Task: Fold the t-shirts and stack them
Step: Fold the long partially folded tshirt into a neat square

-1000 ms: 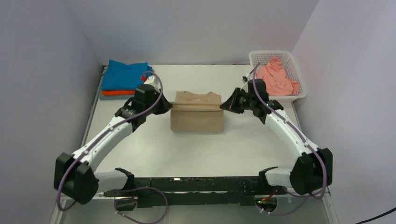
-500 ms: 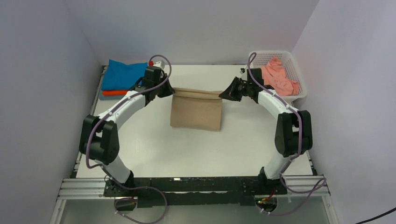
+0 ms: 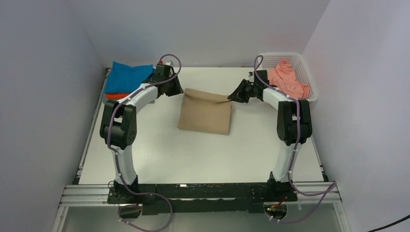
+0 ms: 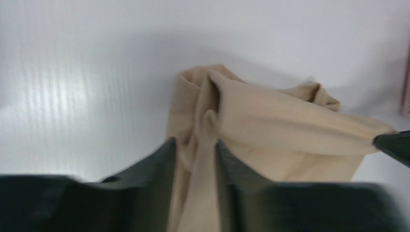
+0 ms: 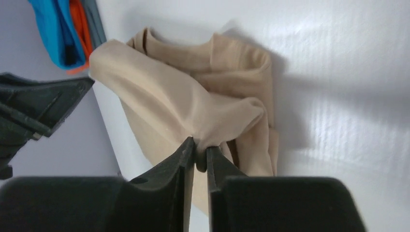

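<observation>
The tan-beige t-shirt lies folded mid-table. My left gripper is at its far left corner. In the left wrist view the left gripper has its jaws parted, with slack tan cloth lying between them. My right gripper is at the far right corner, shut on a pinch of tan cloth and holding it slightly raised; the right wrist view shows this grip. Folded blue and orange-red shirts are stacked at the far left. The salmon pink shirt lies in the basket.
The white mesh basket stands at the far right corner against the wall. Walls close in the table on the left, back and right. Both arms stretch out towards the far side.
Both grippers have carried the tan shirt's folded edge away from me to its far edge, covering the collar. The left jaws now stand parted.
</observation>
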Motion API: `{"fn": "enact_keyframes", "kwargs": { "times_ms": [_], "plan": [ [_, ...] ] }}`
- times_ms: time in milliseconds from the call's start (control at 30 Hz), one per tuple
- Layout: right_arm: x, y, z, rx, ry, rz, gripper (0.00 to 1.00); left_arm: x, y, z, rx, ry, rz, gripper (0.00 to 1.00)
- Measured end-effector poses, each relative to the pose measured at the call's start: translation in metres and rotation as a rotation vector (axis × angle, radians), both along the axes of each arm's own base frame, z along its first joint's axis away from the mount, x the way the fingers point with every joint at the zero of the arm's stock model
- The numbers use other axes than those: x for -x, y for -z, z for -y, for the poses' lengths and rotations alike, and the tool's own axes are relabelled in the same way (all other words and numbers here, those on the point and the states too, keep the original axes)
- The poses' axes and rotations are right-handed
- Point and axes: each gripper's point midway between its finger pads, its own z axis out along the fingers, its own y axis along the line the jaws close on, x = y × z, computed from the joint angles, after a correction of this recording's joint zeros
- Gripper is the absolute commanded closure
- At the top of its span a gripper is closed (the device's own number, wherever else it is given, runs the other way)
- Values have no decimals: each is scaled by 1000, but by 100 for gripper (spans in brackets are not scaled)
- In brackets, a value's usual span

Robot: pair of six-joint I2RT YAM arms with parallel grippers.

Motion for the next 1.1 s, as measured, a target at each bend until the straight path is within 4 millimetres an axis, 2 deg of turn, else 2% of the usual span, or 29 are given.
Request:
{"fn": "enact_keyframes", "kwargs": {
  "times_ms": [33, 100, 133, 167, 200, 233, 367, 467, 600, 700, 800, 900, 1033, 1100],
  "plan": [
    [-5, 3, 3, 3, 12, -3, 57, -5, 1, -3, -6, -4, 3, 44],
    [-18, 6, 12, 15, 39, 0, 30, -16, 0, -9, -15, -20, 9, 34],
    [-26, 6, 17, 24, 49, 10, 23, -21, -3, -11, -17, -26, 17, 30],
    [-34, 5, 22, 36, 57, 22, 13, -26, -7, -14, -18, -32, 27, 21],
    [-41, 2, 26, 54, 59, 42, 3, -29, -11, -17, -17, -35, 36, 5],
    [-47, -2, 30, 74, 60, 67, 1, -32, -14, -18, -14, -34, 46, 1],
    [-47, -11, 39, 129, 60, 114, 0, -23, -25, -9, 28, 16, 66, 1],
    [-25, -19, 32, 148, 22, 132, 0, -1, -28, 8, 81, 108, 59, 1],
    [5, -36, -4, 93, -95, 180, 0, 18, -35, 41, 153, 242, 66, 1],
    [7, -44, -29, 30, -157, 223, 0, 24, -38, 63, 186, 321, 69, 1],
    [-5, -40, -41, -27, -163, 233, 0, 11, -38, 83, 211, 371, 88, 0],
    [-29, -18, -41, -70, -129, 210, 0, -10, -21, 93, 222, 383, 85, 1],
    [-49, 31, -30, -112, -52, 114, 0, -35, 32, 93, 204, 356, 13, 1],
    [-55, 34, -28, -169, -43, 90, 0, -42, 57, 91, 203, 339, -27, 1]
  ]
}}
